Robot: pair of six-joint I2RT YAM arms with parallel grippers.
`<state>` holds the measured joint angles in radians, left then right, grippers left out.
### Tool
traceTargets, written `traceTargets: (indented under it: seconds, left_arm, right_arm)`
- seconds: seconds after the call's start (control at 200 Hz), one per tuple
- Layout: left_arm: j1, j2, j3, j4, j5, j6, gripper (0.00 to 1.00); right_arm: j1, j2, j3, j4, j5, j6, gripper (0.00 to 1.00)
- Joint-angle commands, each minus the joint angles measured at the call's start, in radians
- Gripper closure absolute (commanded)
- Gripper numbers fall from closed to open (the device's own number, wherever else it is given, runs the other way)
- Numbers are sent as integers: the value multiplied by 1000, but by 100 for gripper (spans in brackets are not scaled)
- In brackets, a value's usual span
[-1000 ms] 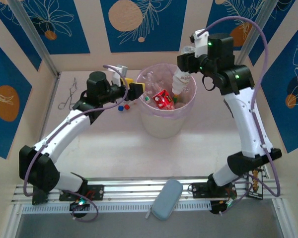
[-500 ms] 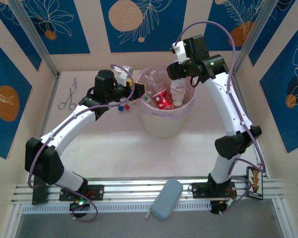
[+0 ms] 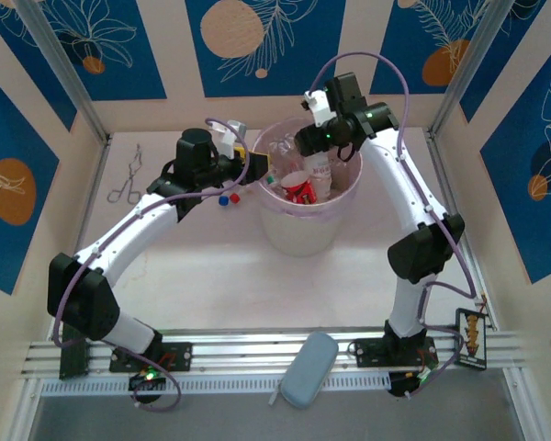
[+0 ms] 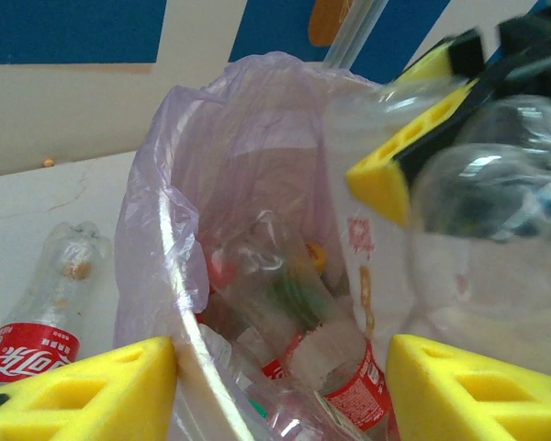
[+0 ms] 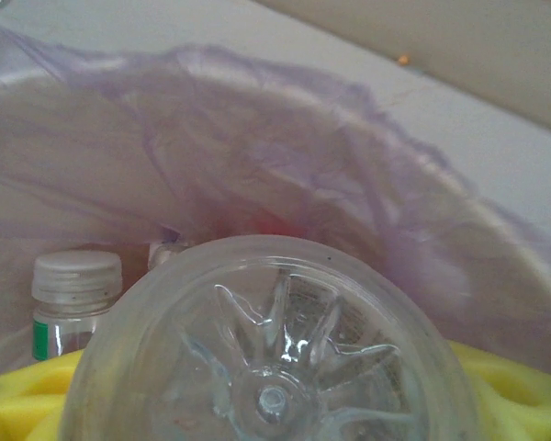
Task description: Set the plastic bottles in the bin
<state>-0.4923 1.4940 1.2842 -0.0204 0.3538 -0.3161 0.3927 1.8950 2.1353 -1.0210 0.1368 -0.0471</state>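
Holds a clear bottle (image 5: 266, 358) fast between the yellow pads (image 5: 523, 395) of the right gripper (image 3: 314, 152), ribbed base toward the wrist camera, neck pointing down from the fingertips into the bin (image 3: 298, 234). Beneath those fingers, inside the lilac liner (image 4: 165, 184), a heap of bottles already dropped in, several red-labelled. Among them a white-capped bottle (image 5: 75, 299) with a green label, upright beside the pad on the wrist view's left.

At the bin's left rim, left gripper (image 3: 254, 163) spread wide, nothing grasped. Rim and liner pass between its two yellow fingers (image 4: 83, 390).

Just outside one of those fingers, a red-labelled cola bottle (image 4: 41, 317) lying on the table (image 3: 211, 266). Near that gripper too, red and blue caps (image 3: 229, 197). Well off to its left, metal forceps (image 3: 126, 179). Far back from both sets of fingers, by the arm bases, a grey-blue pouch (image 3: 305, 369).
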Motion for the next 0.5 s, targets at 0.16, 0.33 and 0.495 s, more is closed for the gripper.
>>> traceTargets:
  seconds: [0.16,0.33,0.495]
  left_arm:
    - [-23,29,7,-24,10,11,39]
    - [-23,29,4,-21,10,9,39]
    - [-22,27,4,-21,8,10,39]
  right_arm:
    - [-2,-69,52,40,-33,42,24]
    - [-10,-131,74,16,18,36,20]
    - [-21,-169,46,11,7,52,23]
